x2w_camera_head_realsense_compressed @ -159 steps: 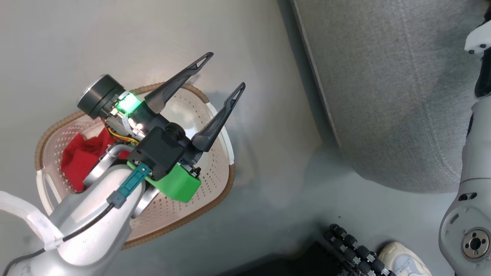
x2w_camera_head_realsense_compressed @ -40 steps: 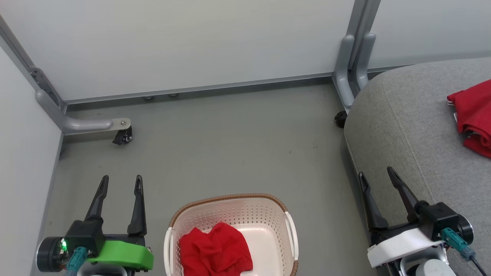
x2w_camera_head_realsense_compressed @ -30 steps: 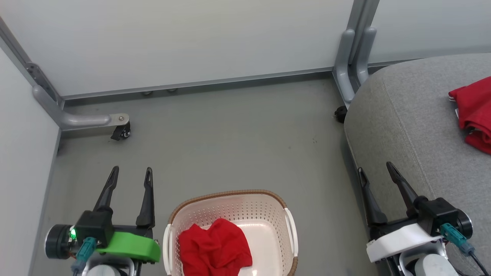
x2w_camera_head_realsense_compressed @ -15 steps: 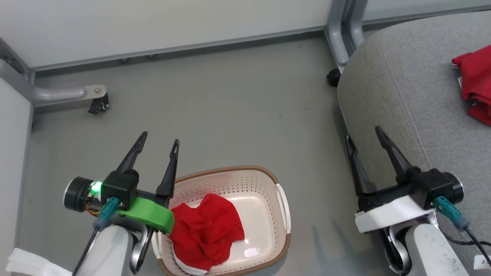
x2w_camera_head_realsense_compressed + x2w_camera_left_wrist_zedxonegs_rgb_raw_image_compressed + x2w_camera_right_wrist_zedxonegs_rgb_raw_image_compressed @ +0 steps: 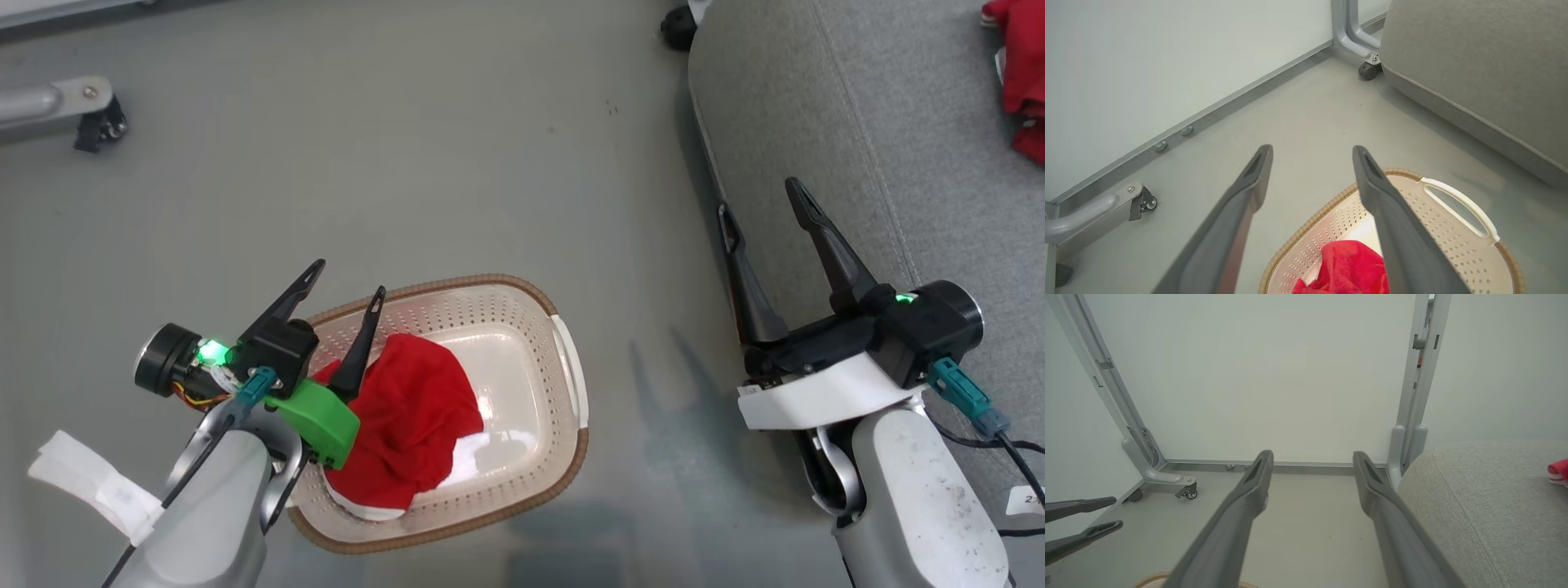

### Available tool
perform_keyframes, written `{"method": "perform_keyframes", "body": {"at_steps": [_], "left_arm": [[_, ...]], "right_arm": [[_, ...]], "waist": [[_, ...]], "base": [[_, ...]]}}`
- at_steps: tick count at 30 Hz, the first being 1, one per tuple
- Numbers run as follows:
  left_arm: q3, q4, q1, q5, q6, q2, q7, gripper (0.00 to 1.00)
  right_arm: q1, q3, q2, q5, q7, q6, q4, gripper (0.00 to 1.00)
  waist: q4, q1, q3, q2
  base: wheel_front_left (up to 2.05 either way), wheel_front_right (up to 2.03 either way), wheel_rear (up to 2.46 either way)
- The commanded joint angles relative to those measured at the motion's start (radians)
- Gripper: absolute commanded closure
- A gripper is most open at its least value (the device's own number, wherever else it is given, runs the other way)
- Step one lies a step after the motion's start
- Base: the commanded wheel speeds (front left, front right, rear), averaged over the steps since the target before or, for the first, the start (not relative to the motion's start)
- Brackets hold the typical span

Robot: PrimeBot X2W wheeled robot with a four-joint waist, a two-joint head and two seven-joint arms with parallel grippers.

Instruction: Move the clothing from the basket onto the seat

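Note:
The cream basket (image 5: pixel 563 384) stands on the grey floor with one red garment (image 5: pixel 408 416), white band at its lower edge, bunched in its left half. My left gripper (image 5: pixel 349 278) is open above the basket's left end, one finger over the garment. From the left wrist, that gripper (image 5: pixel 1312 149) points past the basket rim (image 5: pixel 1453 196), with the garment (image 5: pixel 1347 269) below its fingers. My right gripper (image 5: pixel 758 196) hangs open at the edge of the grey seat (image 5: pixel 882 122). The other red garment (image 5: pixel 1020 73) lies on the seat, also seen as red cloth (image 5: pixel 1559 470) beyond my right gripper (image 5: pixel 1312 455).
White partition walls stand behind on grey metal feet with castors (image 5: pixel 94 131) (image 5: pixel 1188 492). Another castor (image 5: pixel 676 24) sits by the seat's far corner. Bare grey floor (image 5: pixel 457 163) lies between basket and seat.
The head camera has tilted down, so the whole picture has shifted. My left gripper has swung right, from beside the basket to over its left end and the garment. Both grippers stay open.

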State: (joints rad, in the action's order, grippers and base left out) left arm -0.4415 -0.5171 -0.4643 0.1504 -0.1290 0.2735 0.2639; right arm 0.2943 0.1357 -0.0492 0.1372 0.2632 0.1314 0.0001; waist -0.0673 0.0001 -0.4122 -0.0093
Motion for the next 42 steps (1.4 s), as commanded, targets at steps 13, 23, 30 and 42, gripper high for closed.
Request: {"method": "perform_keyframes", "body": {"at_steps": [13, 23, 30, 42], "left_arm": [[-0.153, -0.226, -0.150, 0.006, -0.003, 0.060, 0.001, 0.00], [-0.272, -0.408, -0.261, -0.027, -0.003, 0.087, 0.001, 0.00], [-0.330, -0.553, -0.348, -0.044, -0.003, 0.096, 0.001, 0.00], [-0.442, -0.734, -0.469, -0.060, -0.003, 0.060, -0.035, 0.00]], "right_arm": [[0.096, 0.017, -0.002, 0.012, 0.002, -0.001, -0.049, 0.00], [0.152, 0.039, -0.002, 0.023, 0.002, -0.001, -0.084, 0.00], [0.170, 0.037, -0.002, 0.030, 0.002, -0.001, -0.107, 0.00], [0.162, 0.032, -0.002, 0.021, 0.002, -0.001, -0.157, 0.00]], "waist": [[-0.103, -0.0001, -0.265, 0.0093], [-0.140, -0.0001, -0.380, 0.0093], [-0.162, -0.0001, -0.454, 0.0093], [-0.178, -0.0001, -0.522, 0.0093]], "base": [[0.00, 0.00, 0.00], [0.00, 0.00, 0.00], [0.00, 0.00, 0.00], [0.00, 0.00, 0.00]]}}
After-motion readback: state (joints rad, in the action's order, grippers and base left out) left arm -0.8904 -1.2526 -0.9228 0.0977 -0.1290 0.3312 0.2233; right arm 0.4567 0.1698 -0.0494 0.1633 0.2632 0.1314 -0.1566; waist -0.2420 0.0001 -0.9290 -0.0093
